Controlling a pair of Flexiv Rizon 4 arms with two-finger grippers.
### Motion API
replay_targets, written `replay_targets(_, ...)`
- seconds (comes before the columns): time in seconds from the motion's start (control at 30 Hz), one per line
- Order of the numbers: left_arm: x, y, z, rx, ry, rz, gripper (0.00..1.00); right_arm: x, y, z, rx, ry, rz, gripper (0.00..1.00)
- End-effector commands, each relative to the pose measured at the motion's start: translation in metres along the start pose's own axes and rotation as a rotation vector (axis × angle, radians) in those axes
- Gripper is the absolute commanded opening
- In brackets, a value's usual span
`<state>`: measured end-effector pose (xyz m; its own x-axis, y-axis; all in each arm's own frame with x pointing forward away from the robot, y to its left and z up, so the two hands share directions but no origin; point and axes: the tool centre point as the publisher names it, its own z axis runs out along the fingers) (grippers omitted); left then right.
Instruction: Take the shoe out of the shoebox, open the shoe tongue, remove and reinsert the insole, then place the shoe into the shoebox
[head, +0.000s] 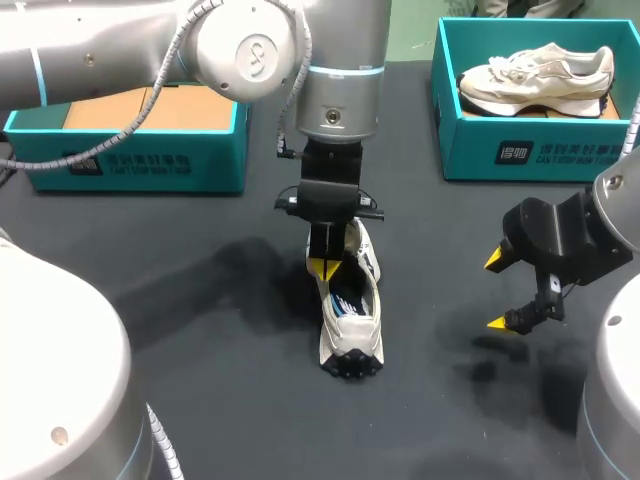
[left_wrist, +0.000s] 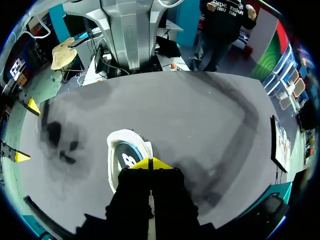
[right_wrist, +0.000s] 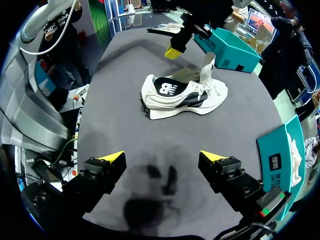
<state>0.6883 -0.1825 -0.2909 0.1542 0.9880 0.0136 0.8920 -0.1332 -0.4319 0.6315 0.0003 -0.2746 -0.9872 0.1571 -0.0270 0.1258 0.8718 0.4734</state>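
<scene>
We've got the shoe (head: 350, 320) in the middle of the worktop (head: 200, 300), outside the far-left shoebox (head: 130, 160) and far-right shoebox (head: 500, 150), heel toward the near edge, tongue (right_wrist: 208, 67) up. Our left tool (head: 323, 268) sits over the shoe's opening, tips pressed together, nothing visible between them. Our right tool (head: 495, 292) hangs spread wide near the right edge.

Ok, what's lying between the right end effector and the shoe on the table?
Only bare table separates the right end effector from the shoe; right wrist view.

A robotics lab: robot arms (head: 330, 70) over a black table (head: 230, 400).
</scene>
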Motion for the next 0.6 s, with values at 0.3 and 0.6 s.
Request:
replay_targets(0.3,-0.011,0.010,0.020,0.009,0.050,0.039,0.00,0.002,-0.001,0.000,0.001,-0.003,0.000,1.00)
replay_targets(0.6,-0.013,0.010,0.033,0.003,0.118,0.078,0.00,0.002,-0.001,0.000,0.001,-0.003,0.000,1.00)
